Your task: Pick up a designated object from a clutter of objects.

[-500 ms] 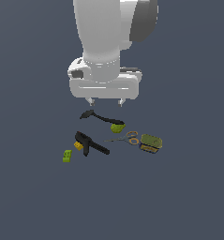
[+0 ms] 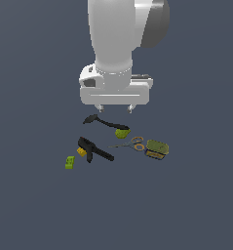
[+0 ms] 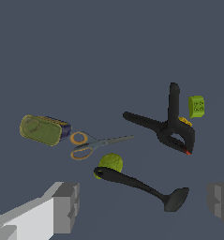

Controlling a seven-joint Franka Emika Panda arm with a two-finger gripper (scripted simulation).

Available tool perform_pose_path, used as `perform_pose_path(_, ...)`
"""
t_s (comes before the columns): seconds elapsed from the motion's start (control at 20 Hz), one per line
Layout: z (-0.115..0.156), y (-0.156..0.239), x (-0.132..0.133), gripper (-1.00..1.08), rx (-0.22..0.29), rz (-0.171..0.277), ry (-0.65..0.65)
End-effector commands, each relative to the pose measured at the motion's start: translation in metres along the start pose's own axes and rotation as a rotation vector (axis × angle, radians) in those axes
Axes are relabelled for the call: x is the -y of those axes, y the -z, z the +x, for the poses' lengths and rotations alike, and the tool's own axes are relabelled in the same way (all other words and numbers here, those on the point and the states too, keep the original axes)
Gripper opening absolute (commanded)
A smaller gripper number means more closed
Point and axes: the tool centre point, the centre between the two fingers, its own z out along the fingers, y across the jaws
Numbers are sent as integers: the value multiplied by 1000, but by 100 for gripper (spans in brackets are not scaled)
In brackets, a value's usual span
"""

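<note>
Descending with fingers spread apart, the gripper [image 2: 115, 108] could have been closed on the yellow cube [image 2: 81, 152] or black clamp [image 2: 94, 150] instead of the green brick [image 2: 69, 162] just beside them.

The green brick [image 2: 69, 162] lies close to the black clamp [image 2: 94, 150]; the yellow cube [image 2: 82, 152] sits near too.

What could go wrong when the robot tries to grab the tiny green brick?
The open tool hangs above the black ladle, not the tiny lime-green studded brick, so it might come down on the wrong item. The small yellow cube and black clamp lie close beside the brick, so a finger could bump them and spoil the grab.
</note>
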Motion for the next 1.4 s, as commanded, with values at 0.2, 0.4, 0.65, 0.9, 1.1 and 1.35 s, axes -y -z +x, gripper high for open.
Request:
perform_pose_path(0.2, -1, -3, 4, 100, 9, -2, 10)
perform_pose_path(0.4, 4, -8, -2, 100, 7, -1, 12)
perform_pose_path(0.65, 18, -24, -18, 100, 3, 3, 18)
perform_pose_path(0.9, 38, -51, -46, 100, -5, 7, 28)
perform_pose_path(1.1, 56, -82, -78, 100, -13, 8, 37)
perform_pose_path(1.35, 74, -127, -125, 100, -24, 3, 51)
